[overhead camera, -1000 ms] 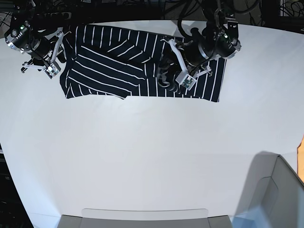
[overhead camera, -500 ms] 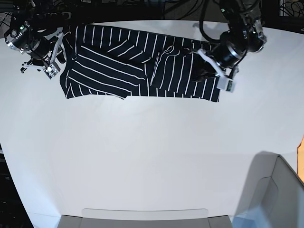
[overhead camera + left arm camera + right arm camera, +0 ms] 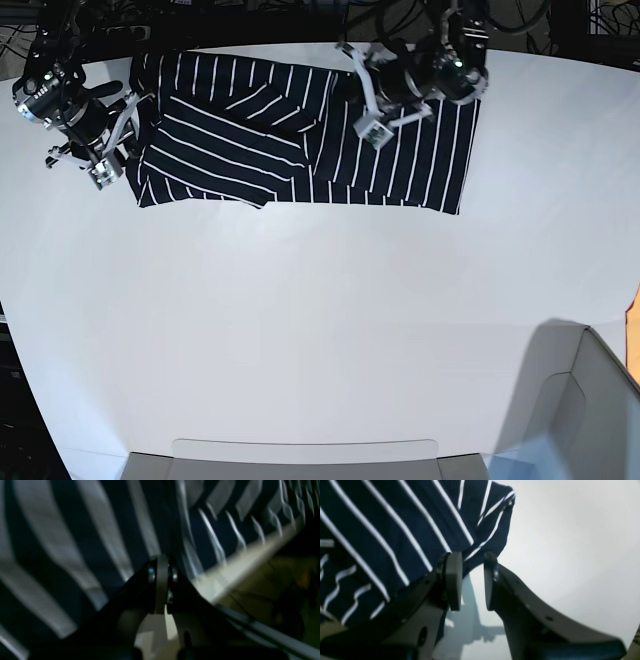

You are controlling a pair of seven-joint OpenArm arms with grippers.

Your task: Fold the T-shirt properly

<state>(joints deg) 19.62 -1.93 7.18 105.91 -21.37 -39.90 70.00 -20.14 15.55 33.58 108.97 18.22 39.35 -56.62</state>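
Striped T-shirt (image 3: 300,140) lies spread along the far edge of the white table (image 3: 320,320). Left gripper (image 3: 162,566) sits over its upper middle with fingers closed together. Right gripper (image 3: 472,580), fingers parted and empty, hovers at the shirt's corner.

A broad white bench (image 3: 320,330) is filling nearly the whole base view, its far edge curving along the top. Beyond that edge, toward 12 o'clock, a dark background is showing with black cables (image 3: 380,15) hanging in tangles. At 6 o'clock a pale grey rounded panel (image 3: 305,458) is sitting against the near edge. At 4 to 5 o'clock a grey box-like bin (image 3: 580,410) is casting a soft shadow (image 3: 535,375) onto the white surface. Even, diffuse light is falling across the bench.
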